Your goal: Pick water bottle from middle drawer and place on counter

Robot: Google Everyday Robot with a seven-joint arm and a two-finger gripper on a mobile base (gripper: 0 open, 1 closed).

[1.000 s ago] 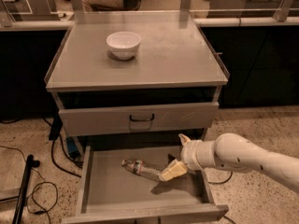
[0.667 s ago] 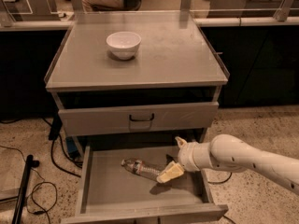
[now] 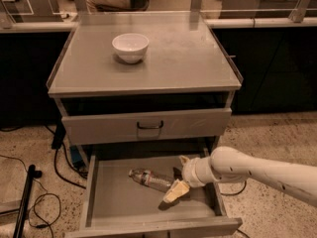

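Note:
The water bottle (image 3: 148, 179) lies on its side in the open middle drawer (image 3: 116, 202), cap end to the left. My gripper (image 3: 179, 176) comes in from the right on a white arm and sits low in the drawer at the bottle's right end. It is open: one cream finger (image 3: 176, 191) lies in front of the bottle, the other (image 3: 184, 159) behind it. The bottle rests on the drawer floor. The counter (image 3: 188, 58) is the grey top of the cabinet above.
A white bowl (image 3: 130, 47) stands on the counter at the back left. The drawer front with a black handle (image 3: 150, 126) above the open drawer is shut. Black cables (image 3: 29, 192) lie on the floor to the left. A glass-backed bench runs behind the cabinet.
My gripper has shifted slightly left and down, closer around the bottle's right end. The bottle has not moved.

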